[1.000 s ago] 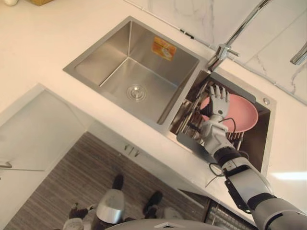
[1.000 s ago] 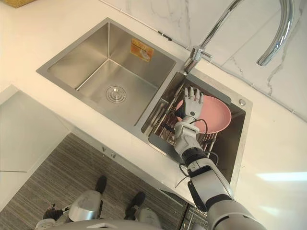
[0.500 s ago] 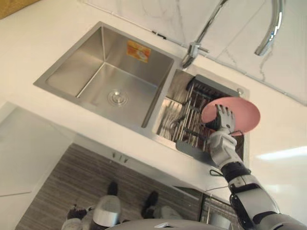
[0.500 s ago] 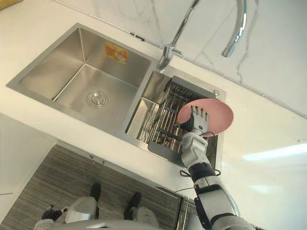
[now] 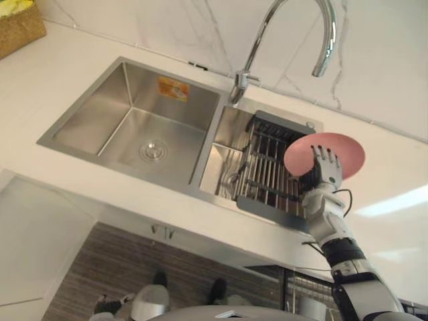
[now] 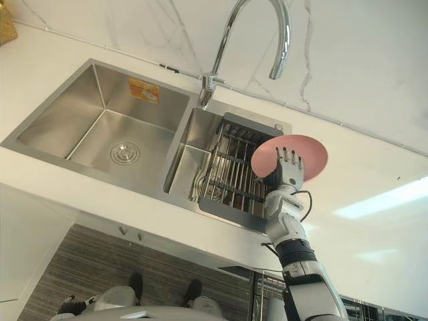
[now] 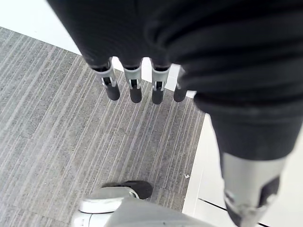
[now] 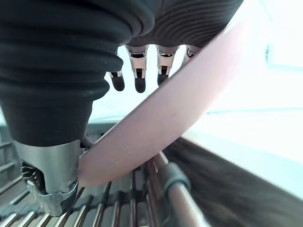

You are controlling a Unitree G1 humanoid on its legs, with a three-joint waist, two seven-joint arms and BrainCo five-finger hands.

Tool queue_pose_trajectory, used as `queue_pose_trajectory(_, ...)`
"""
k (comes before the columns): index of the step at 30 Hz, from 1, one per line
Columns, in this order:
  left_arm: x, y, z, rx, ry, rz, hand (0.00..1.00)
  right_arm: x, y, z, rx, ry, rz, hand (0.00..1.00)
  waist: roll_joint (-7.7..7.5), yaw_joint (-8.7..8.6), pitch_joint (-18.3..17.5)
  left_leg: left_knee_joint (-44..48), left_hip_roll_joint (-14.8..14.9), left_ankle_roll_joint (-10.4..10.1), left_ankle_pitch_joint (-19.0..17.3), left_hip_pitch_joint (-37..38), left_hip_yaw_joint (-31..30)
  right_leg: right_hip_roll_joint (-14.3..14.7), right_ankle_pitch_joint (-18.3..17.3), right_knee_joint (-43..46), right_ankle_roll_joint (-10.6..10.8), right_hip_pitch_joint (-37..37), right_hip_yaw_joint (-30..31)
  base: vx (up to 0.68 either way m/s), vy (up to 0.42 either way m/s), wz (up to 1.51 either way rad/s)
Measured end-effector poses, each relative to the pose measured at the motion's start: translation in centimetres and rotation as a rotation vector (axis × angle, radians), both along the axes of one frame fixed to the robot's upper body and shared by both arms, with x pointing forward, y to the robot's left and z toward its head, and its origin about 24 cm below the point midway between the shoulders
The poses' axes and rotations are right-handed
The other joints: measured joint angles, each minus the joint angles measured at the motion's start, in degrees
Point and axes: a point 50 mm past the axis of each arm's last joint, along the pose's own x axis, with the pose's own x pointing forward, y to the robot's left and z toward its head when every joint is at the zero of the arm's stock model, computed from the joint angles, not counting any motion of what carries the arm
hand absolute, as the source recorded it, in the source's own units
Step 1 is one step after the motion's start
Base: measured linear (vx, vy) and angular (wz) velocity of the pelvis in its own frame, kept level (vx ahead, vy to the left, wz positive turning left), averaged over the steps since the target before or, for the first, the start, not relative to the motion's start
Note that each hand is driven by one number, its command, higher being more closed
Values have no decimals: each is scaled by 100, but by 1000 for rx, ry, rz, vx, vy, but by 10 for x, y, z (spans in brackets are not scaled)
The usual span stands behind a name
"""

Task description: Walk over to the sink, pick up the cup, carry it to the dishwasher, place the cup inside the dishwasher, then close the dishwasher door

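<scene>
Fingers (image 8: 141,82) of the right hand (image 5: 325,177) lie flat along the pink plate (image 5: 346,148), thumb pinching underneath. It is raised over the sink (image 5: 134,114) rack (image 5: 267,175). The left hand (image 7: 135,90) hangs slack.

White countertop (image 5: 60,73) spans the frame. Steel double sink (image 5: 100,114) set into it, centre-left; dish rack (image 5: 267,180) in the right basin. Faucet (image 5: 239,83) at sink's back rim. Woven basket (image 5: 20,30) on counter, upper left corner.

One pink plate (image 5: 304,152), one wire rack (image 5: 267,177), one tap (image 5: 239,85), one two-basin sink (image 5: 107,120), one woven basket (image 5: 20,30) and two robot hands (image 5: 326,172) (image 7: 135,82).
</scene>
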Motion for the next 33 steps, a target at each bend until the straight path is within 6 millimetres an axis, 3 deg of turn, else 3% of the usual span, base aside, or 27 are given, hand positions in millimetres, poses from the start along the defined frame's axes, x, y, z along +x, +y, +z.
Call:
queue_pose_trajectory(10, -11, -4, -3, -13, 30, 12, 0, -1, 1, 7, -47, -14, 79, 0, 136, -176, -137, -13, 8, -1, -8, 107, 55, 9, 20, -21, 30, 62, 100, -18, 7, -5)
queue_pose_trajectory(18, -12, -4, -3, -13, 28, 21, 0, -1, 16, 27, -9, -205, 178, 0, 139, -208, -152, -18, 6, 4, -5, 113, 69, 15, 60, -68, 37, 74, 117, -2, 1, 0)
queue_pose_trajectory(23, -17, -5, -3, -13, 32, 26, 0, -1, 25, 38, 211, -311, 243, 0, 156, -239, -242, -20, 5, 6, -4, 125, 69, 22, 65, -93, 39, 93, 120, 0, 0, 0)
queue_pose_trajectory(25, -19, -5, -3, -16, 33, 38, 0, -6, 35, 49, 520, -392, 358, 0, 169, -267, -257, -18, 12, 6, -4, 134, 83, 33, 69, -94, 34, 95, 133, -8, 1, -2)
queue_pose_trajectory(28, -21, -6, -4, -17, 37, 43, 0, -11, 47, 53, 781, -430, 475, 0, 179, -298, -280, -17, 16, 5, -5, 157, 141, 36, 86, -95, 26, 94, 181, -18, 8, -7)
queue_pose_trajectory(33, -24, -6, -4, -17, 37, 59, 0, -22, 60, 58, 812, -453, 594, 0, 188, -354, -292, -51, 14, -51, -53, 215, 209, 43, 111, -99, 19, 95, 271, -41, 18, -10)
